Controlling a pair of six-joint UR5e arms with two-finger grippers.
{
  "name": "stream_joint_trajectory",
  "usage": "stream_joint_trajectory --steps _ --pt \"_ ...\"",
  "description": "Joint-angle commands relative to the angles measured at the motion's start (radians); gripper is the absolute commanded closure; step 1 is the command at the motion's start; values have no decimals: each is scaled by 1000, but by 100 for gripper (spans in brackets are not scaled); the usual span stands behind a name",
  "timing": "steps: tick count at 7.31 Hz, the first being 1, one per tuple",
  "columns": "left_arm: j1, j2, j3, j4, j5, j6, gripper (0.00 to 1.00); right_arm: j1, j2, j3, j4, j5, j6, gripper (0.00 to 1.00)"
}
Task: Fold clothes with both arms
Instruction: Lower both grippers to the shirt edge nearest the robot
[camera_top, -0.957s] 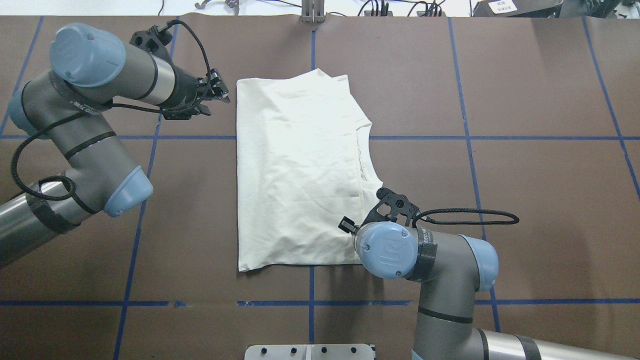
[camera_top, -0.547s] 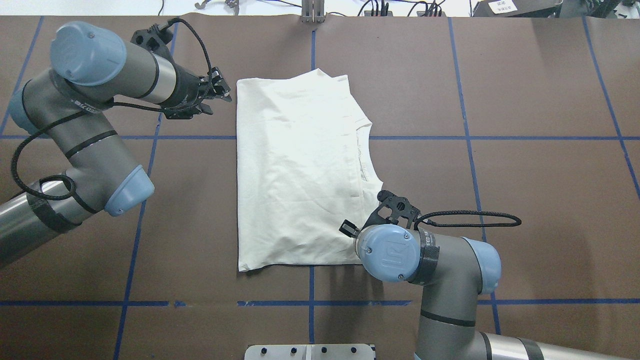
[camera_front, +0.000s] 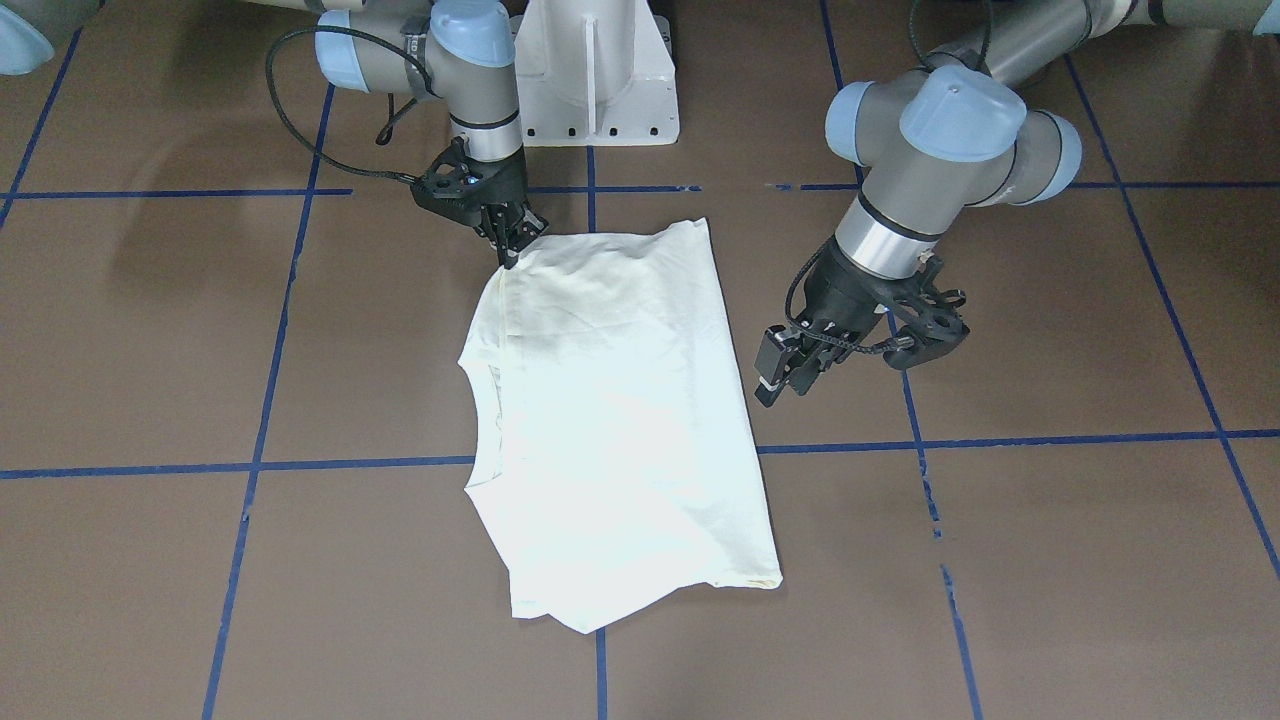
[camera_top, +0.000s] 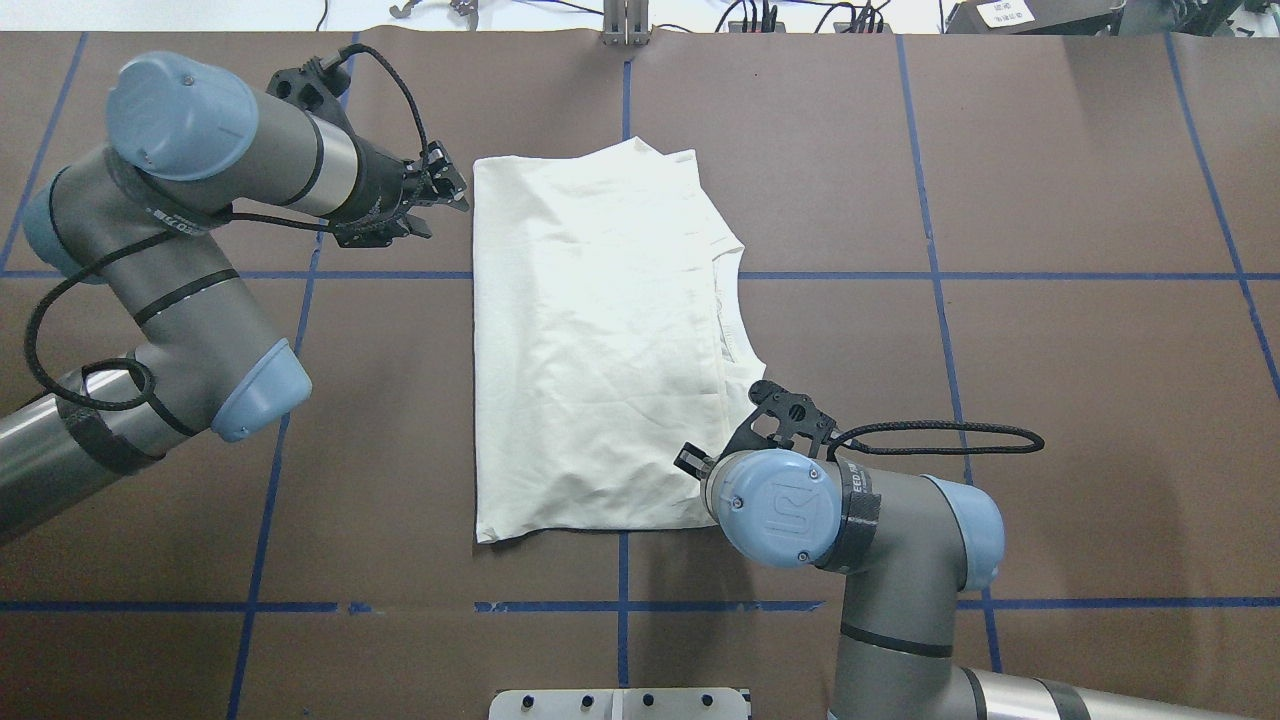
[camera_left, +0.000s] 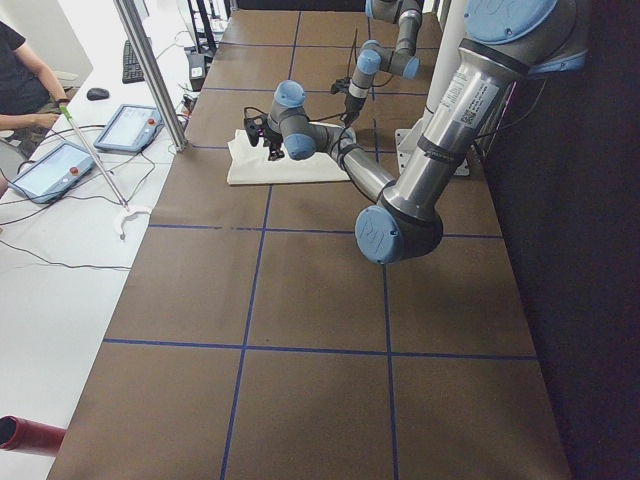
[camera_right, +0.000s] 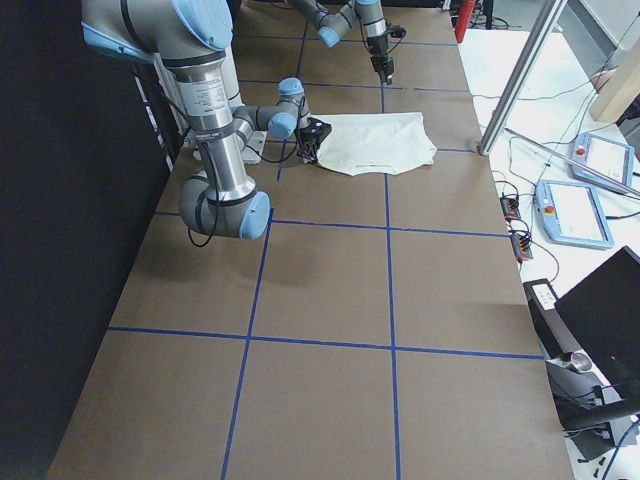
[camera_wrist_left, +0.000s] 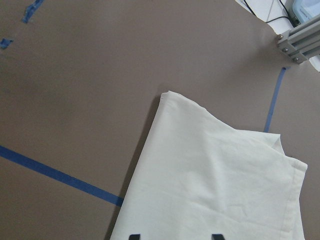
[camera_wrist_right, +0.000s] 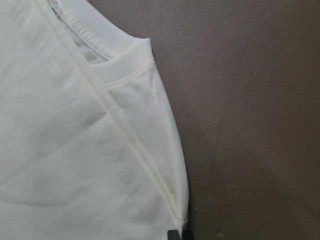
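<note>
open table (camera_top: 1050, 400) surrounds the shirt (camera_top: 600, 350), with left claw (camera_top: 452, 190) and right claw (camera_front: 510, 245) crowding two opposite corners.

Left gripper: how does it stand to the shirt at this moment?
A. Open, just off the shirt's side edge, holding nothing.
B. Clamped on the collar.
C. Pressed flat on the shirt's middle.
A: in the front-facing view the left gripper sits beside the edge of the shirt, off the cloth, and the left wrist view shows its fingertips spread wide apart.

I work in a robotics lab. My brown table (camera_top: 1080, 420) carries a blue tape grid (camera_top: 1100, 275). On its left, a white bench (camera_left: 60, 300) holds control tablets (camera_left: 125, 128) and a keyboard (camera_left: 132, 62).
</note>
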Motion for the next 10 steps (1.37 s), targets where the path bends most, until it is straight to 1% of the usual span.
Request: stream_joint_trajectory --steps 1,2,3,4,5,6,7,8,10 --pt "63 3 -37 6 30 -106 44 2 -56 133 -27 4 0 100" --pt "175 8 -82 41 141 -218 43 -13 -82 179 -32 18 5 100" --pt "305 17 -179 172 241 -275 43 -53 -123 222 -32 20 15 100" --pt "379 66 -272 213 260 -323 43 -96 -142 250 -32 20 55 100" --pt "419 113 -316 213 278 -335 44 -122 -159 261 -35 18 67 100" --pt "453 120 -318 216 275 -340 44 -137 -174 262 -35 17 67 100" --pt "484 155 -339 215 275 -352 44 -139 -179 262 -35 18 67 100" --pt "515 182 -360 213 278 -354 32 -141 -179 262 -35 21 67 100" --pt "556 196 -368 213 279 -375 1 -141 -176 264 -37 20 69 100"
